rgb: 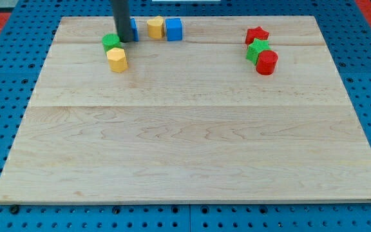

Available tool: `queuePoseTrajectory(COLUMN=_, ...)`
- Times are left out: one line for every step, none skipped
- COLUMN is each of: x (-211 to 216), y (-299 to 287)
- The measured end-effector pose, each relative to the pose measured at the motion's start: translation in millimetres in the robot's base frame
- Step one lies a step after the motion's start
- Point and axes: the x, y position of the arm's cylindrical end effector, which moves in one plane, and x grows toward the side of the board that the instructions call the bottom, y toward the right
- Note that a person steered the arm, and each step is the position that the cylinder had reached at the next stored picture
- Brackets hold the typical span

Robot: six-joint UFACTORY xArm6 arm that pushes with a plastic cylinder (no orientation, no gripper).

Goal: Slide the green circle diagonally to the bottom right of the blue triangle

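Note:
The green circle (111, 42) sits near the board's top left, touching a yellow hexagon-like block (116, 59) just below it. My tip (126, 40) rests right beside the green circle, on its right. A blue block (136, 29), mostly hidden behind the rod, shows only as a sliver at the rod's right; its shape cannot be made out. The tip stands between the green circle and this blue block.
A yellow block (154, 28) and a blue cube (173, 29) stand side by side right of the rod. At the top right are a red star (257, 34), a green star (257, 49) and a red circle (266, 62), clustered. The wooden board (192, 142) lies on a blue pegboard.

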Motion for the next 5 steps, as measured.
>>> queuePoseTrajectory(x=8, y=-40)
queuePoseTrajectory(x=80, y=-47)
queuePoseTrajectory(x=159, y=-24)
queuePoseTrajectory(x=162, y=-20)
queuePoseTrajectory(x=147, y=-32)
